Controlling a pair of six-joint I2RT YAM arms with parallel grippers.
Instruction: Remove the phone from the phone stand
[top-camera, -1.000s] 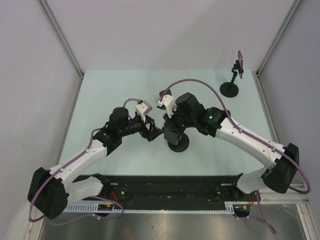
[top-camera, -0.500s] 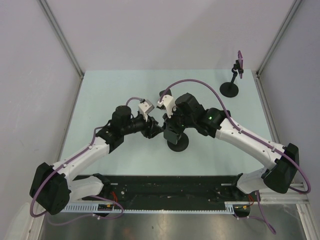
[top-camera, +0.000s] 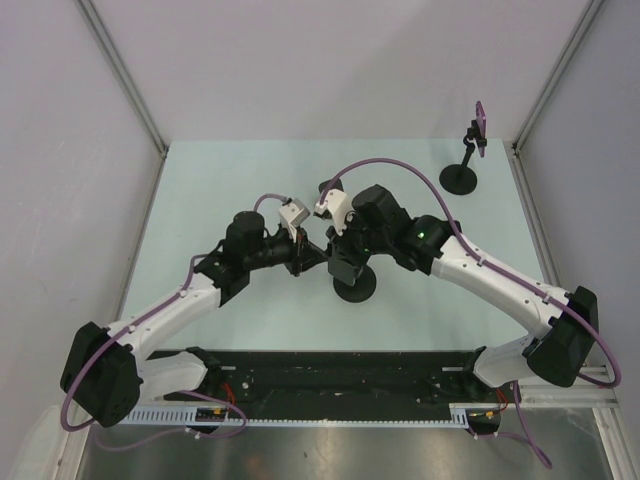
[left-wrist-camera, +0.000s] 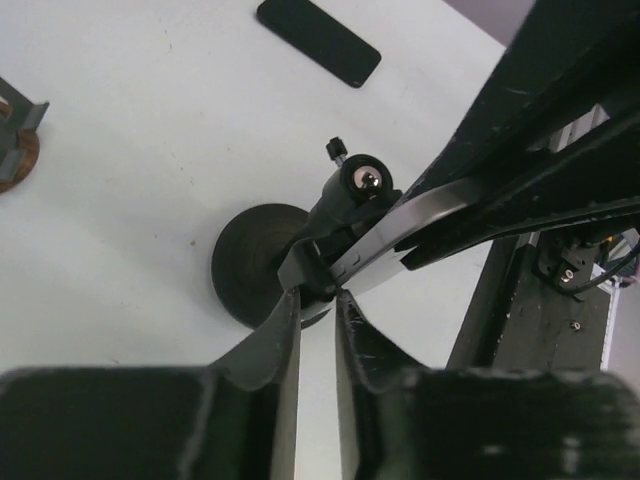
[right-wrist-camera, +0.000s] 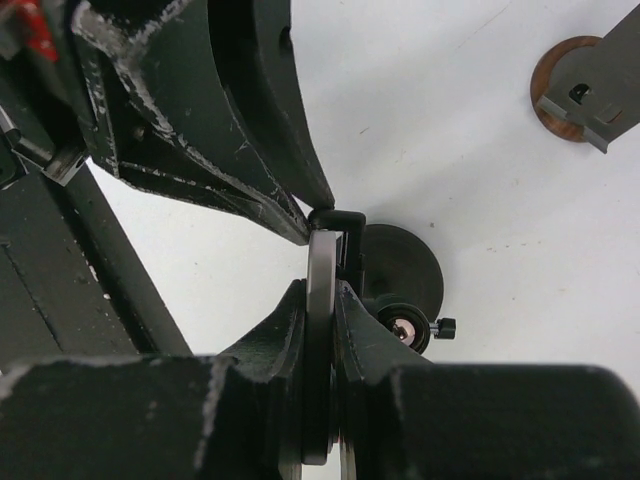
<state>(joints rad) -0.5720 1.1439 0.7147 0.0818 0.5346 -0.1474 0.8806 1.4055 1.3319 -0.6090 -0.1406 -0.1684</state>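
Note:
The phone (right-wrist-camera: 322, 260) shows edge-on as a thin silver-rimmed slab, and my right gripper (right-wrist-camera: 322, 285) is shut on it. The phone's upper end sits under the hooked clamp (right-wrist-camera: 340, 220) of the phone stand, above the stand's round black base (right-wrist-camera: 410, 262). In the top view both grippers meet over that base (top-camera: 358, 288), the right gripper (top-camera: 342, 262) from the right, the left gripper (top-camera: 312, 255) from the left. In the left wrist view the left gripper (left-wrist-camera: 315, 295) has its jaws drawn narrow, tips pinching the stand's clamp bracket (left-wrist-camera: 305, 270) below the phone (left-wrist-camera: 430, 205).
A second stand (top-camera: 460, 178) holding a purple item (top-camera: 480, 122) stands at the back right corner. A flat black slab (left-wrist-camera: 318, 40) lies on the table beyond the stand. A brown disc with a grey bracket (right-wrist-camera: 575, 75) sits nearby. A black rail (top-camera: 330, 375) runs along the near edge.
My left gripper has moved right, up to the stand, and its jaws have closed from wide to narrow on the clamp. The right gripper has kept its hold on the phone.

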